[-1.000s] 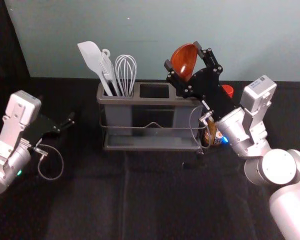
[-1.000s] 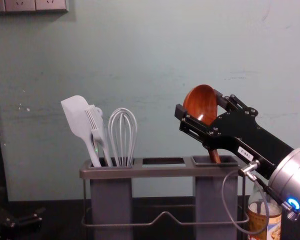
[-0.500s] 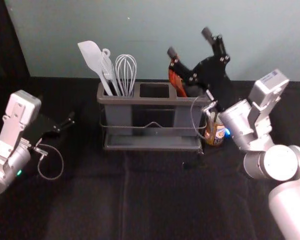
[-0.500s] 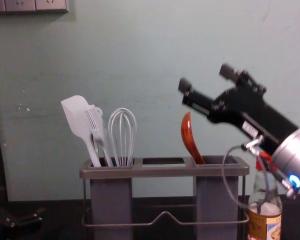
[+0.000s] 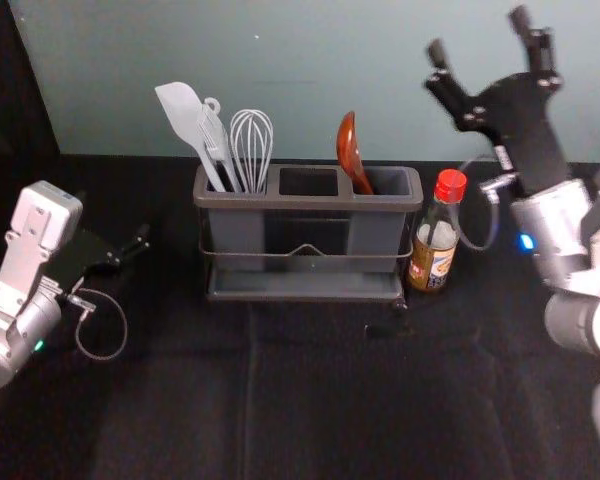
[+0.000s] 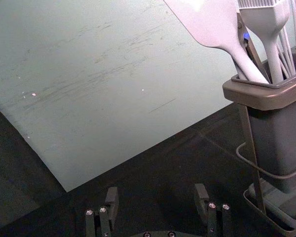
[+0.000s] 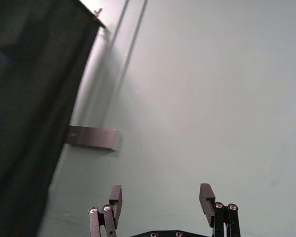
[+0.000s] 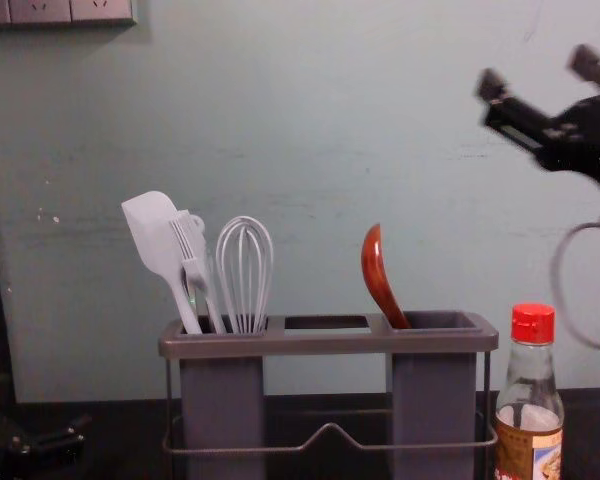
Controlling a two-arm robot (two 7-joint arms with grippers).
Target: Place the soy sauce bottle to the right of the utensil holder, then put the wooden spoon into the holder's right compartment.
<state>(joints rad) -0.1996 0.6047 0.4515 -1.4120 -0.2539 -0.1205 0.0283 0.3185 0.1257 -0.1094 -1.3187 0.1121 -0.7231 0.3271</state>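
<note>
The wooden spoon leans in the right compartment of the grey utensil holder, bowl up; in the chest view the spoon tilts left. Just right of the holder, the soy sauce bottle with its red cap stands upright. Up and to the right of both, in front of the wall, my right gripper is open and holds nothing; its wrist view also shows the gripper with fingers apart. My left gripper stays parked left of the holder, and its wrist view shows the gripper open and empty.
A white spatula, a brush and a whisk stand in the holder's left compartment. The wall rises behind the table, with a socket panel at its upper left.
My right gripper has opened, let go of the spoon and moved up and right. The spoon's bowl has turned and rests lower in the compartment. The bottle has come into full view.
</note>
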